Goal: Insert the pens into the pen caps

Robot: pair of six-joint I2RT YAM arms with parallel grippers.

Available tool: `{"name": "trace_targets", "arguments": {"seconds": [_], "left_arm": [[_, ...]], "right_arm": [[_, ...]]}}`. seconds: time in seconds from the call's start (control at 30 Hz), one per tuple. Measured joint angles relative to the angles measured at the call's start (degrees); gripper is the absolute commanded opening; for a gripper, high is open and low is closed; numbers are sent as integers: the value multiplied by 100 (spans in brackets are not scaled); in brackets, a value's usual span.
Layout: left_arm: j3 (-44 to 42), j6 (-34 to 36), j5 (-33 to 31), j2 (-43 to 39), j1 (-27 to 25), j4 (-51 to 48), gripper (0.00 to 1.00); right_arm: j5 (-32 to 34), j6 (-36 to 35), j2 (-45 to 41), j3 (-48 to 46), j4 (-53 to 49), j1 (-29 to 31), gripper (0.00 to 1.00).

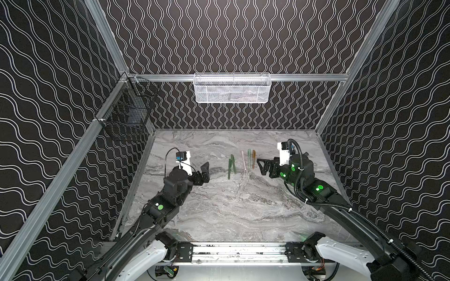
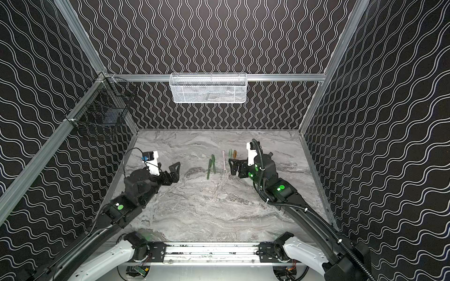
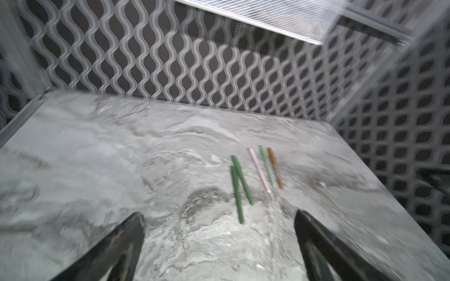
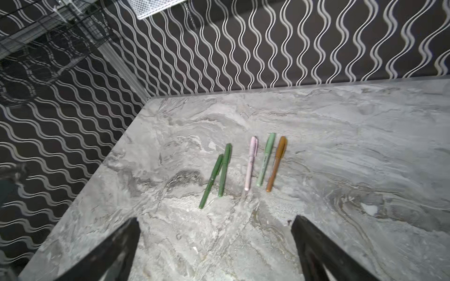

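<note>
Both arms reached in from the near rail and angled toward the middle, so the grippers faced each other across the pens. The left gripper (image 1: 206,172) hung well above the marble tabletop (image 1: 219,211), left of the row, with its jaws spread wide and nothing in them. Same deal for the right gripper (image 1: 261,167): jaws wide apart and empty, moving high above the table, off to the right of the orange-brown pen (image 4: 276,164).

The pens lay toward the back-middle of the table. The two dark green pens (image 4: 211,181) touched at their far ends in a narrow V. After a gap came the pinkish white pen (image 4: 250,164), the pale green pen (image 4: 266,159) and the orange-brown one, close together. The pink cap (image 4: 253,146), pale green cap (image 4: 270,142) and orange-brown cap (image 4: 281,147) sat on the far ends.

I couldn't pick the dark green caps out from their barrels. The left wrist view was smeared. In a top view the right gripper covered the near ends of the two rightmost pens.

The near half of the table was bare, and the pens sat well clear of the walls. A white mesh basket (image 1: 231,90) hung on the back rail and a black wire basket (image 1: 126,109) on the left rail.
</note>
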Motion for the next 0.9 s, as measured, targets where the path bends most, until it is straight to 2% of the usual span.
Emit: {"name": "trace_targets", "arguments": {"seconds": [0.13,0.17,0.33,0.43,0.57,0.63,0.77,0.83,0.9], "left_arm": [[-1856,872,-643,782,-7,2500,99],[-2092,1145,-813,1021,-2,3018,99],[-2437,2448,-1574,2328,149,5967,99],[-2273,3348,-1757,3016,254,7058,99],[-2190,3893,-1687,3283,691,7534,99],[-2133,3884,-1316,3226,1008,7392,99],[-1928,3388,-590,3530,2048,7003,99],[-1792,3200,-168,4079,2345,6975,99],[-1644,3049,131,4155,2496,6430,99]], "right_arm": [[81,-197,-201,-525,485,-245,100],[81,-256,-243,-584,555,-326,100],[94,-479,-446,-796,942,-625,100],[103,-579,-522,-876,975,-664,100],[177,-658,-627,-997,1073,-898,100],[181,-717,-619,-1073,1128,-949,100],[87,-852,-496,-1156,1257,-1084,100],[101,-970,-393,-1281,1421,-1152,100],[109,-1215,-234,-1502,1661,-1309,100]]}}
